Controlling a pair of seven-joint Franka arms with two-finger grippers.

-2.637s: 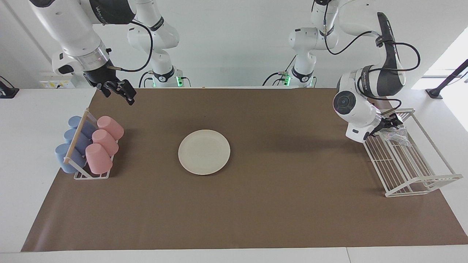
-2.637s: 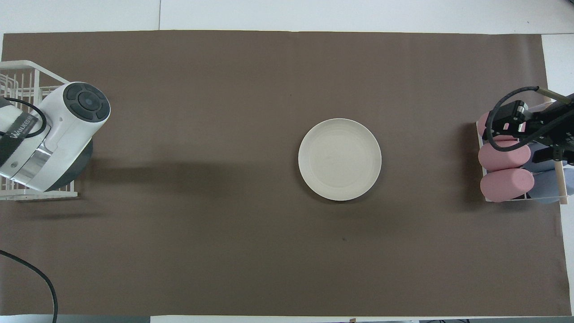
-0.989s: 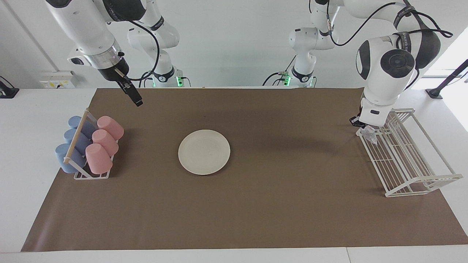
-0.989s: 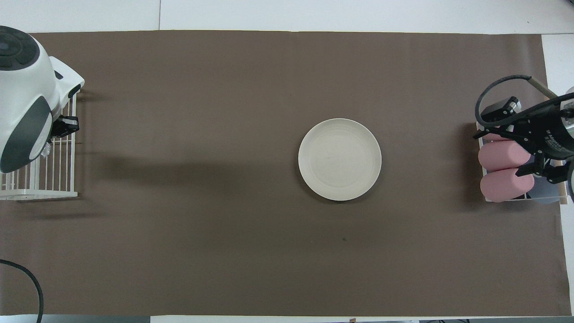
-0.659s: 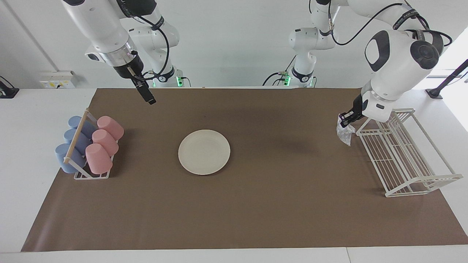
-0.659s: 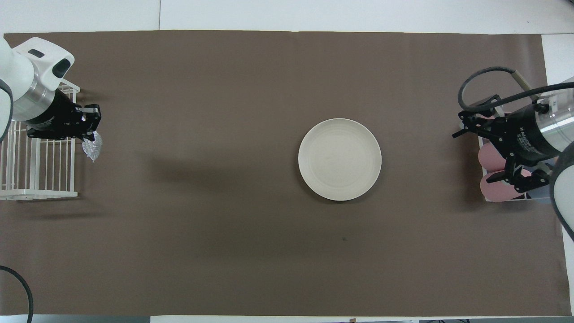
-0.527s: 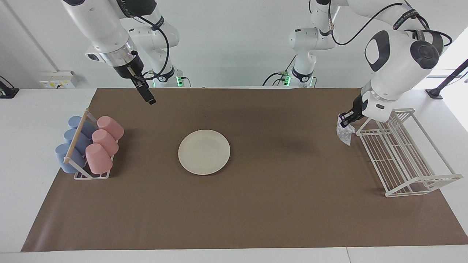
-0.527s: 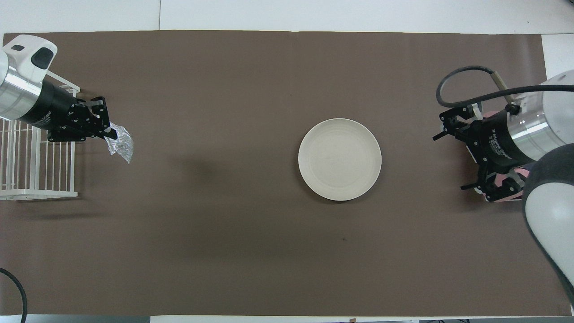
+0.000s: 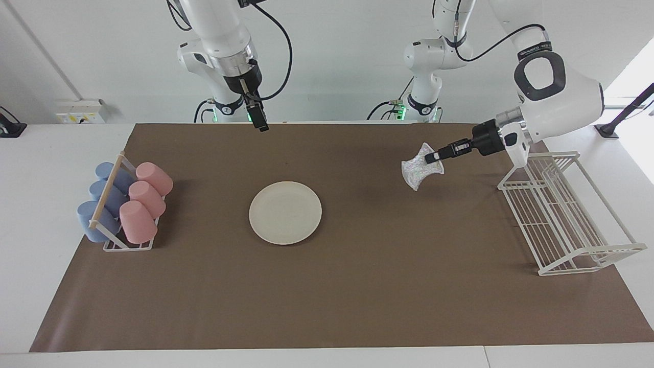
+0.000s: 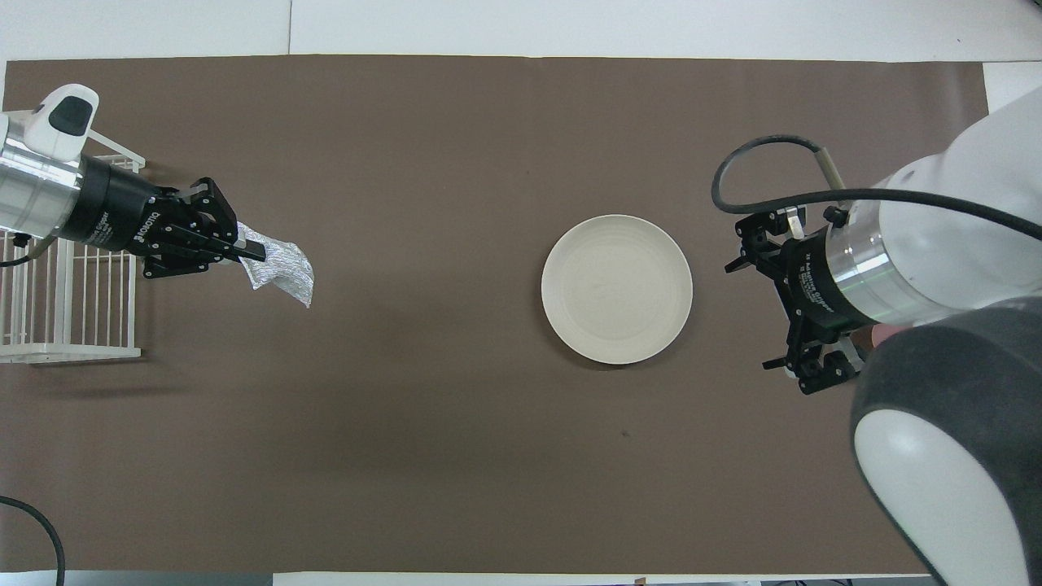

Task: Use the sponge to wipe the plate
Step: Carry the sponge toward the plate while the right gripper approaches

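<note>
Overhead view: left tool (image 10: pixel 254 254) wrist reads "ROBOTIQ".

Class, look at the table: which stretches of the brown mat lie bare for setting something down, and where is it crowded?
Bare: the mat between the plate and the wire rack, and the whole strip farthest from the robots. Crowded: the cup rack at the right arm's end and the wire rack at the left arm's end.

Bright, even lighting; soft shadows on mat; sharp focus
</note>
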